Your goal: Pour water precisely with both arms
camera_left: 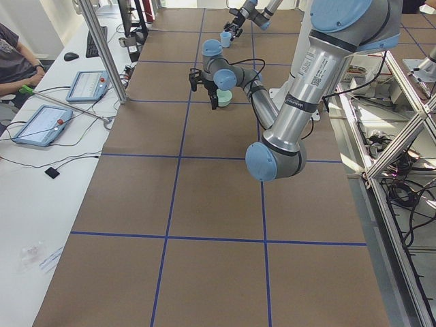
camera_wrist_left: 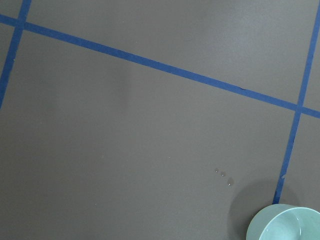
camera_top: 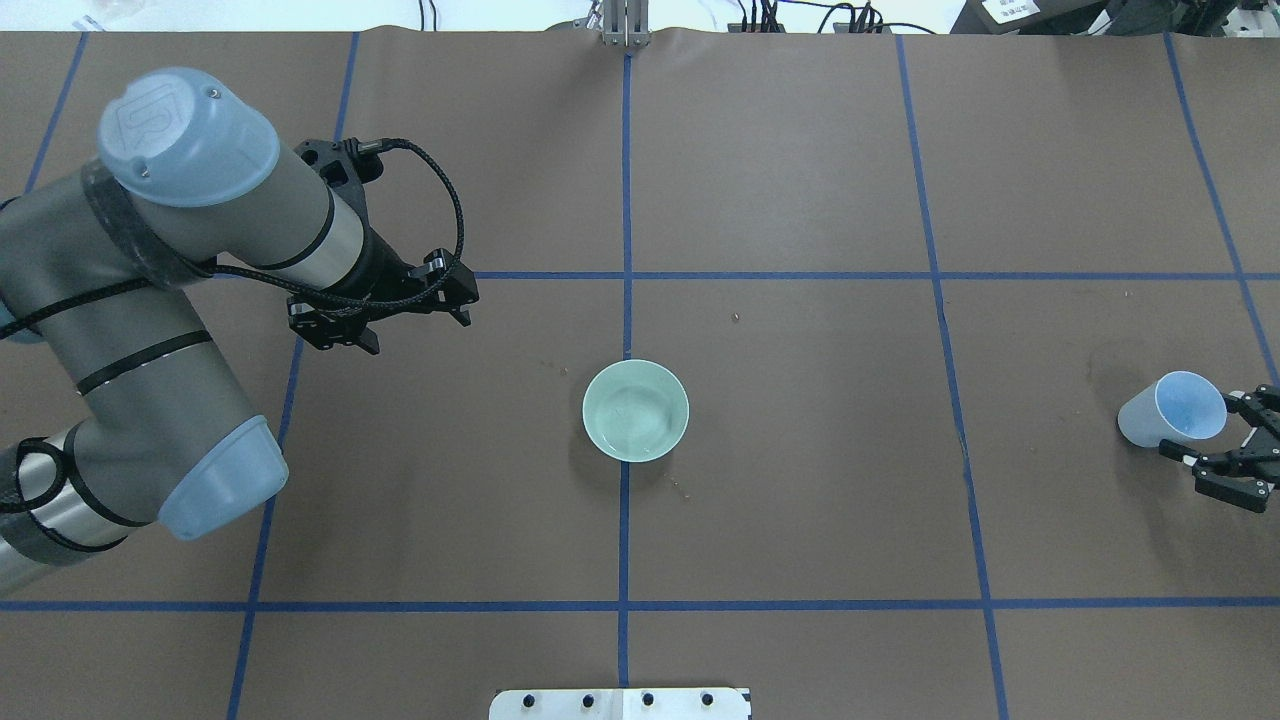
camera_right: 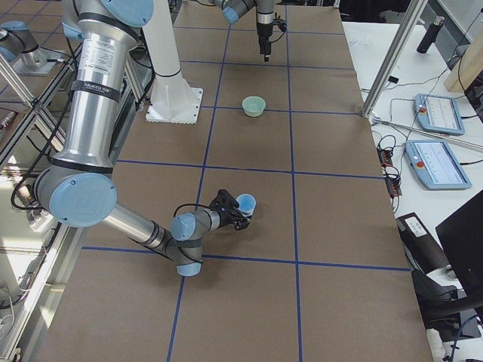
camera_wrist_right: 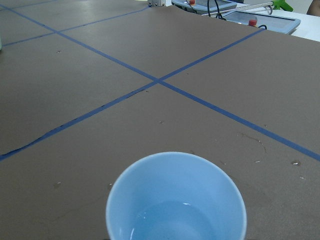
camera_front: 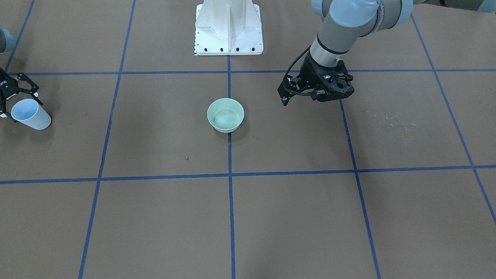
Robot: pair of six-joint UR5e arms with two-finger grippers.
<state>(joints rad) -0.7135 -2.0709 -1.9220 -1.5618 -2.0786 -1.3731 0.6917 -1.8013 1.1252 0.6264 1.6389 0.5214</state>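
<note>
Right wrist-mounted view: blue cup [camera_wrist_right: 165, 182] holds shallow water [camera_wrist_right: 176, 221]

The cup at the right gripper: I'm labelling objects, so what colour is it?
The cup is pale blue, clearest in the right wrist view.

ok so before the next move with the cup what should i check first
1. Water loaded: ok. The pale blue tapered cup holds a shallow pool of clear water.
2. Right gripper grip on the cup: cannot tell. Its fingers flank the cup, but contact is unclear.
3. Pale green round bowl upright at the table's centre: ok.
4. Cup over the bowl: not ok. The cup is far off, near the table's right end.
5. Left gripper clear of the bowl: ok. It hangs empty, apart from the bowl.
6. Brown table dry: not ok. There are small droplets near the bowl.
</note>
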